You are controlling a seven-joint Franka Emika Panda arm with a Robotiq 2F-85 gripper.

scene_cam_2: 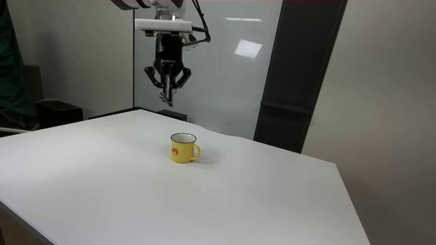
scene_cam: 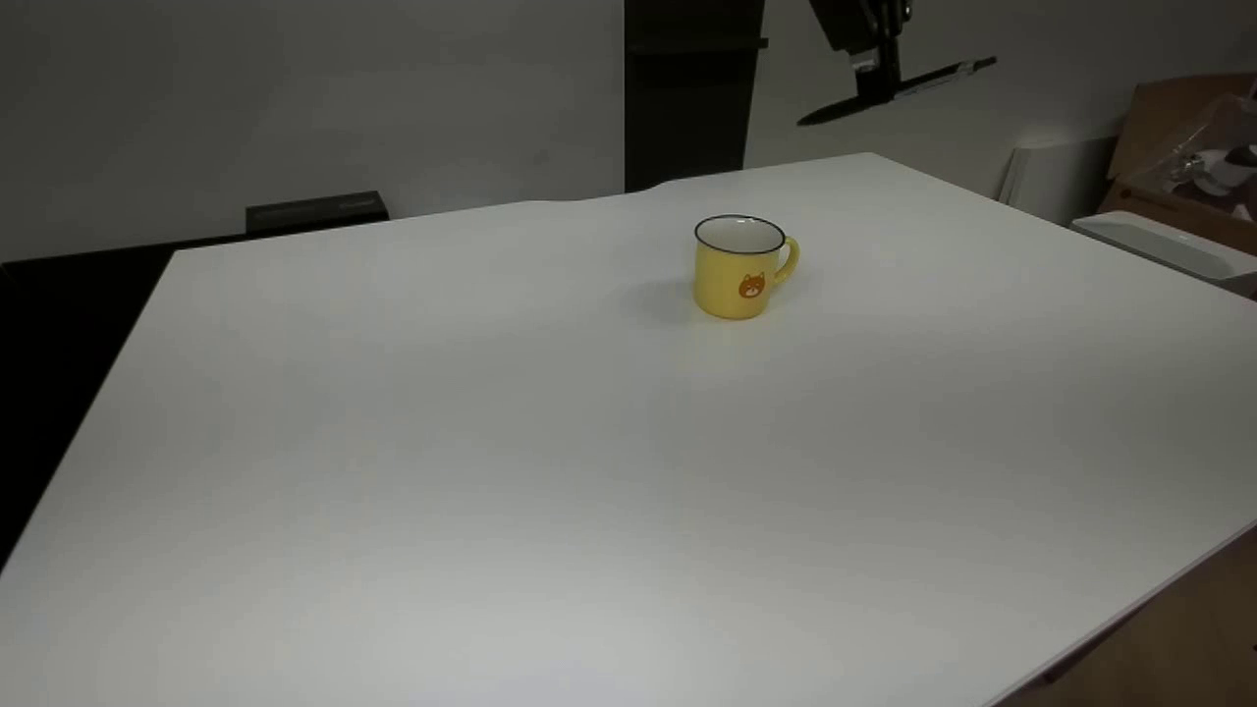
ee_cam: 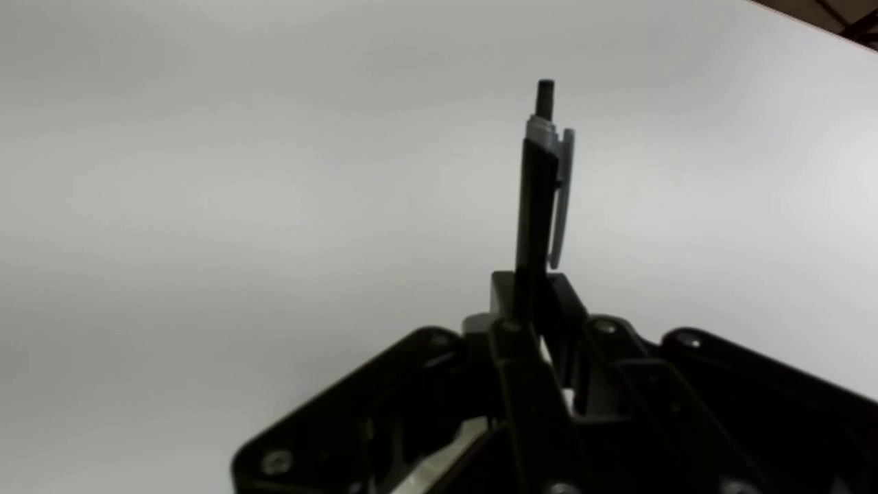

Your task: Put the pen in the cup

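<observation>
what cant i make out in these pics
Pen: in the wrist view, its tip end is hidden by the jaws.
Cup: in both exterior views, its near wall hides the inside bottom.
Arm: in an exterior view, cut off by the top edge.
Cardboard box: in an exterior view, cut off by the right edge, contents too blurred to name.

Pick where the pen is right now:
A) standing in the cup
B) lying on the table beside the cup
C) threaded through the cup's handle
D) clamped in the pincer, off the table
D: the wrist view shows the pen gripped in the pincer, and in an exterior view it hangs in the air, apart from the cup.
</observation>
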